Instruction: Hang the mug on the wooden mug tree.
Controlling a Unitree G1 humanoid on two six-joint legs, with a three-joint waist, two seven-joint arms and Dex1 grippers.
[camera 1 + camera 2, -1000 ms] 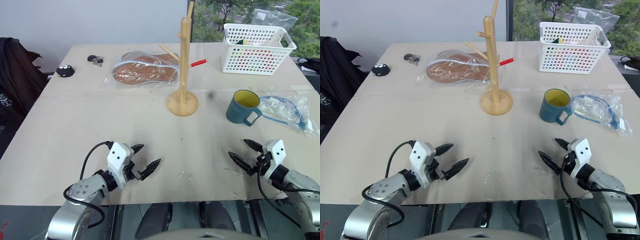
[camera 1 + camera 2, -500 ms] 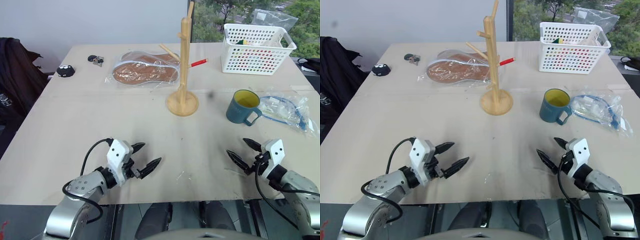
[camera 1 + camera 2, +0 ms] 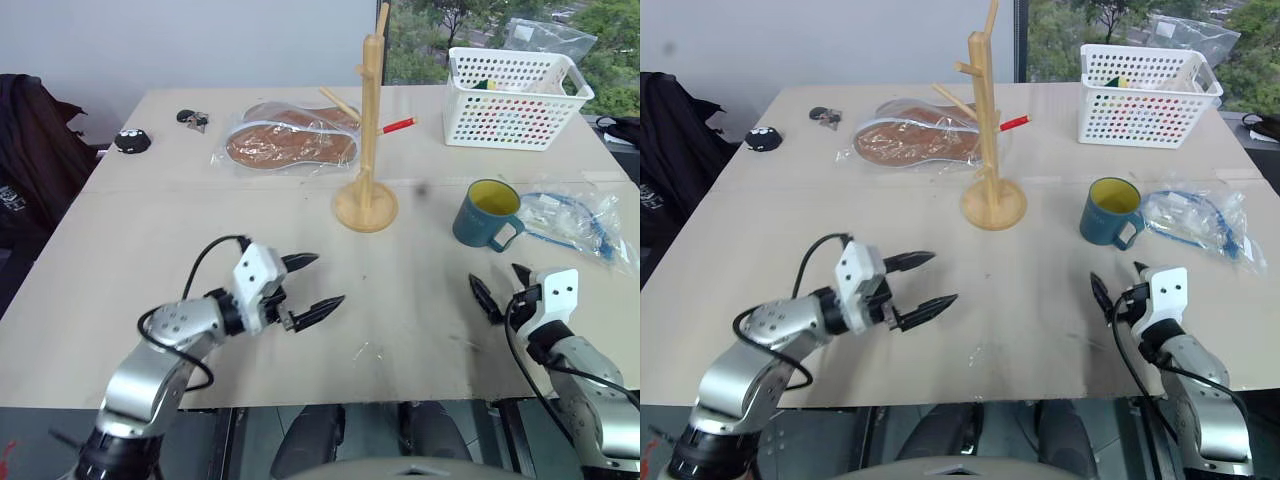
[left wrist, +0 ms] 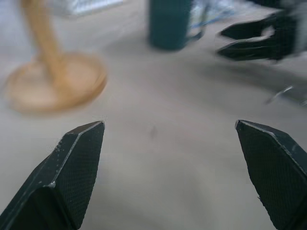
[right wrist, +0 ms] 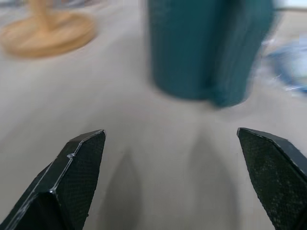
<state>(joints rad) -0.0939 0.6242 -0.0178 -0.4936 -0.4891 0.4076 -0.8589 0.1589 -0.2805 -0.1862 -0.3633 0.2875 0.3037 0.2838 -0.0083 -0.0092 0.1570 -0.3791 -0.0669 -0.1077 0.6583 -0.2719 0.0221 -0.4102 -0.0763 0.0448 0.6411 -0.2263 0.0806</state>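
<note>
Fingers of right gripper spread, facing mug

The wooden mug tree runs past the head views' upper edge.

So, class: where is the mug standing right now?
In the head views the mug stands upright on the table's right side, between the wooden mug tree and a clear plastic bag.

Mug upright beside mug tree
</note>
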